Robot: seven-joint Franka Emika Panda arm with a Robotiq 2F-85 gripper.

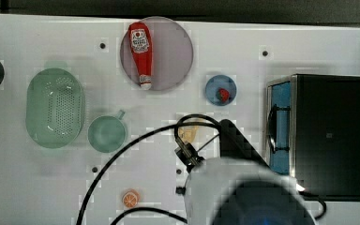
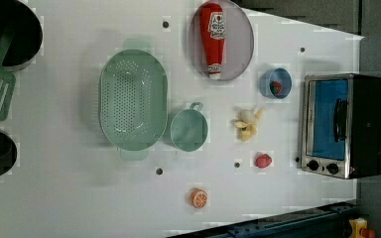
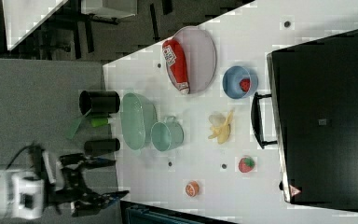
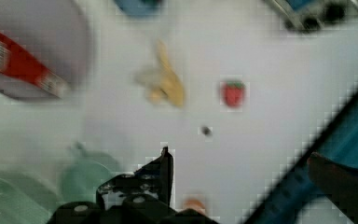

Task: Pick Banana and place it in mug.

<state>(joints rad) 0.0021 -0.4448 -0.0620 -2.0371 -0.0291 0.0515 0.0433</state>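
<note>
The banana (image 2: 248, 124) is pale yellow and partly peeled. It lies on the white table between the mug (image 2: 189, 130) and the toaster oven. It also shows as banana (image 3: 221, 126) and banana (image 4: 165, 84), and in the top view the banana (image 1: 190, 131) peeks out under the arm's cables. The mug (image 1: 106, 133) is a small pale-green cup, upright and empty, right beside the colander; it also appears as mug (image 3: 167, 136) and mug (image 4: 86, 175). My gripper (image 3: 114, 179) hangs open, well away from the banana, with nothing between its fingers (image 4: 165, 170).
A green colander (image 2: 133, 101) stands beside the mug. A ketchup bottle (image 2: 213, 39) lies on a grey plate (image 2: 243, 44). A blue bowl (image 2: 284, 91) holds a strawberry, and another strawberry (image 2: 263, 160) lies loose. An orange slice (image 2: 199, 198) sits near the table's edge. The toaster oven (image 2: 342, 126) stands at the left view's right.
</note>
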